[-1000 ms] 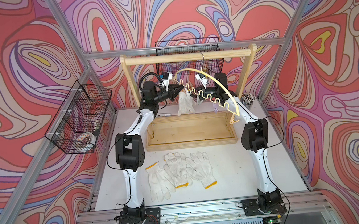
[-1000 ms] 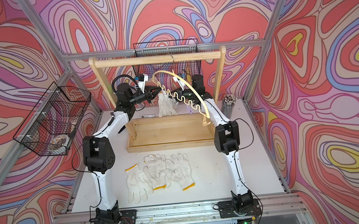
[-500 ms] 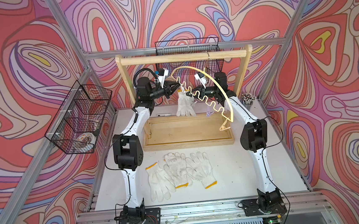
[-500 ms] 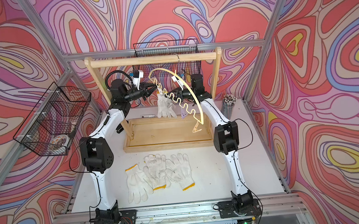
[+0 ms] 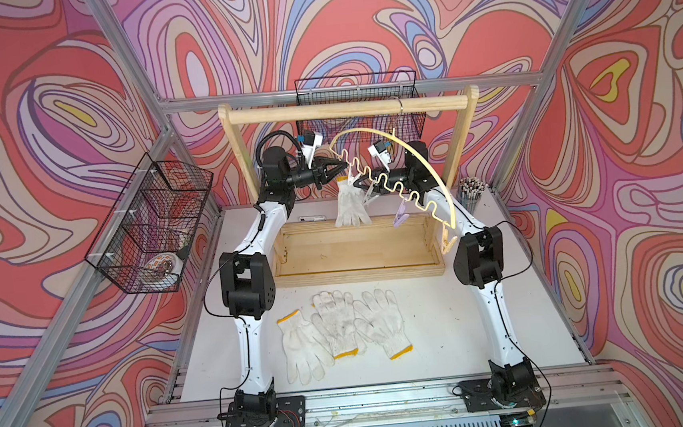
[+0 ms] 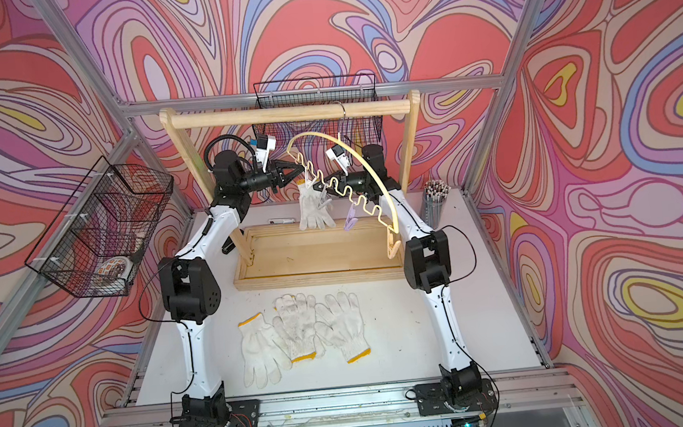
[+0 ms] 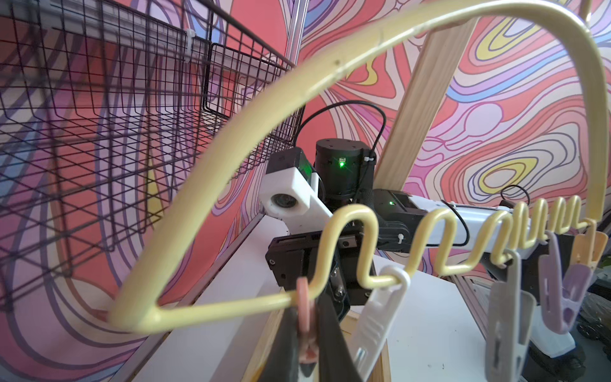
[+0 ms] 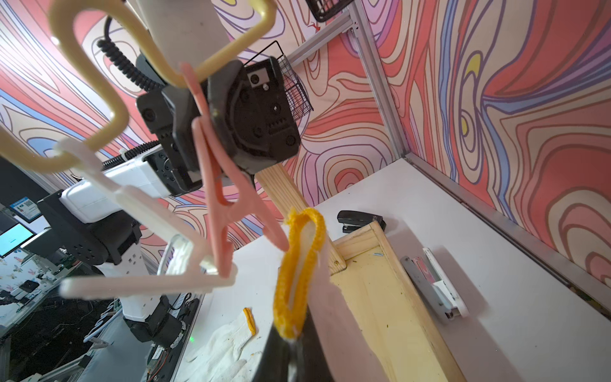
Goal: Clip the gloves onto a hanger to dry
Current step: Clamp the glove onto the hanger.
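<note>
The pale yellow hanger (image 5: 410,150) hangs by its hook from the wooden rail, tilted down to the right. My left gripper (image 5: 342,165) is shut on a pink clip (image 7: 302,297) at the hanger's raised left end. The clip's lower legs are spread, and one tip touches the yellow cuff (image 8: 299,271) of a white glove (image 5: 351,205). My right gripper (image 5: 357,185) is shut on that cuff, and the glove dangles below it over the tray. Three more gloves (image 5: 336,327) lie overlapping on the table near the front, in both top views (image 6: 298,326).
The wooden rail (image 5: 344,110) stands on a wooden tray (image 5: 357,271) at mid-table. Black wire baskets hang at the left (image 5: 153,225) and behind the rail (image 5: 358,109). A pencil cup (image 5: 471,191) stands back right. A stapler (image 8: 360,220) lies behind the tray.
The wooden rail and tray have shifted slightly to the left, and the hanger's low right end has swung. Both grippers stay shut at the hanger's left end.
</note>
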{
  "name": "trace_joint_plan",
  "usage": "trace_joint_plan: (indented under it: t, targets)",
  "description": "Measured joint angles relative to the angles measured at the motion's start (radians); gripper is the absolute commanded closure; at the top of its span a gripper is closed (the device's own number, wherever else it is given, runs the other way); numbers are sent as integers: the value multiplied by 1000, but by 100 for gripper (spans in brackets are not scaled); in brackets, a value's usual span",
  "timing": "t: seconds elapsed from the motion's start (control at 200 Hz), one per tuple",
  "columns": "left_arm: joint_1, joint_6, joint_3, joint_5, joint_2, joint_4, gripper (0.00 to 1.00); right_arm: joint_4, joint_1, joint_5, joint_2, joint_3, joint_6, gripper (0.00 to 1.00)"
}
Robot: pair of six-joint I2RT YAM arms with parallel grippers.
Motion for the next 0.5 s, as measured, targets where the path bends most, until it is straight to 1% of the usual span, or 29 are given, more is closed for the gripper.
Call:
trace_joint_plan:
  t: [0.501]
  targets:
    - [6, 32, 2, 15, 0, -38, 100, 40, 2, -55, -3, -42, 7, 100]
